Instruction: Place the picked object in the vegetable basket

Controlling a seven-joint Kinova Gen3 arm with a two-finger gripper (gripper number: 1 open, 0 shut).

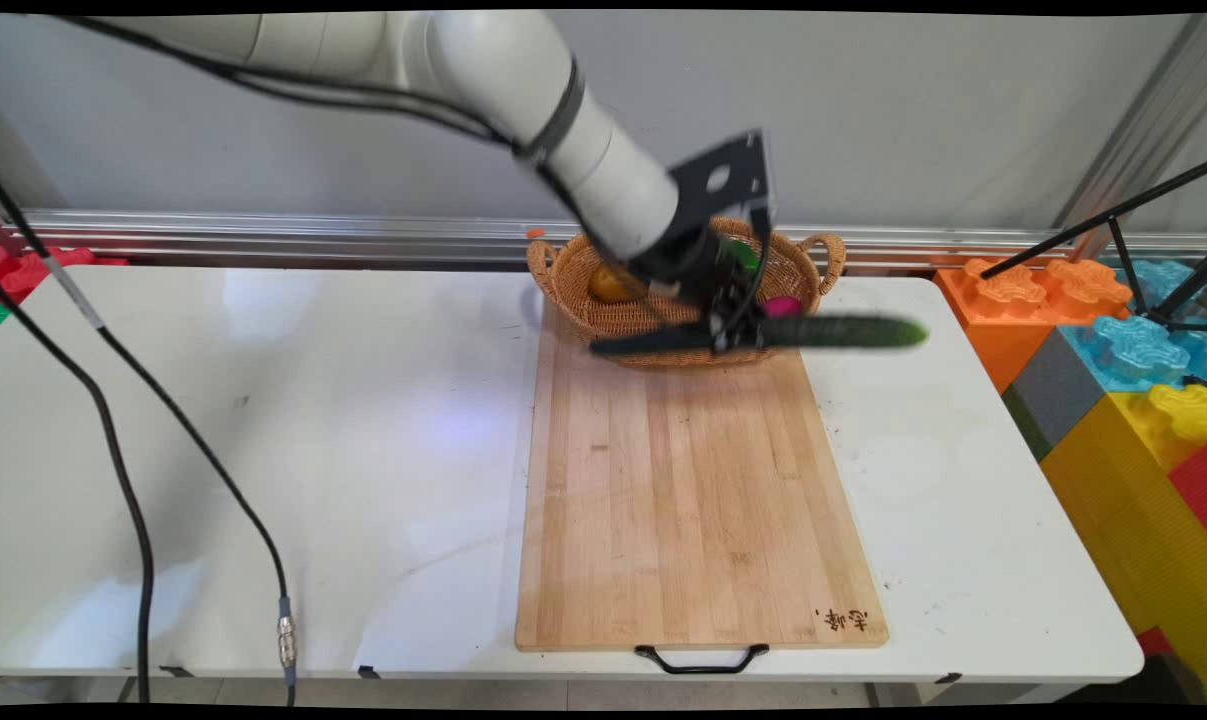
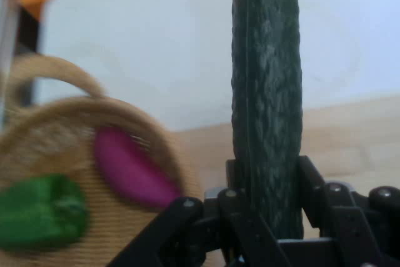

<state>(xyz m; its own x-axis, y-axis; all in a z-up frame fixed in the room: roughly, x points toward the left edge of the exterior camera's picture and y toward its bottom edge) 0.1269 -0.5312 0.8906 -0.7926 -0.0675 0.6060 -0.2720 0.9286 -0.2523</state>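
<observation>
Gripper [image 1: 731, 325] clamped on a dark green cucumber [image 1: 843, 332], held level above the wicker basket [image 1: 573, 285] at the cutting board's [image 1: 693, 500] twelve o'clock end, magenta vegetable [image 2: 128, 167] and green pepper [image 2: 40, 211] inside, white tabletop [image 1: 263, 450] beneath.

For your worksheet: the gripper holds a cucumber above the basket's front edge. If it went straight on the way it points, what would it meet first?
Probably the wooden cutting board, close to the basket. In the hand view the gripper, shut on the cucumber, looks past the basket rim at board and white table; depth is unclear, so the rim could come first.
</observation>
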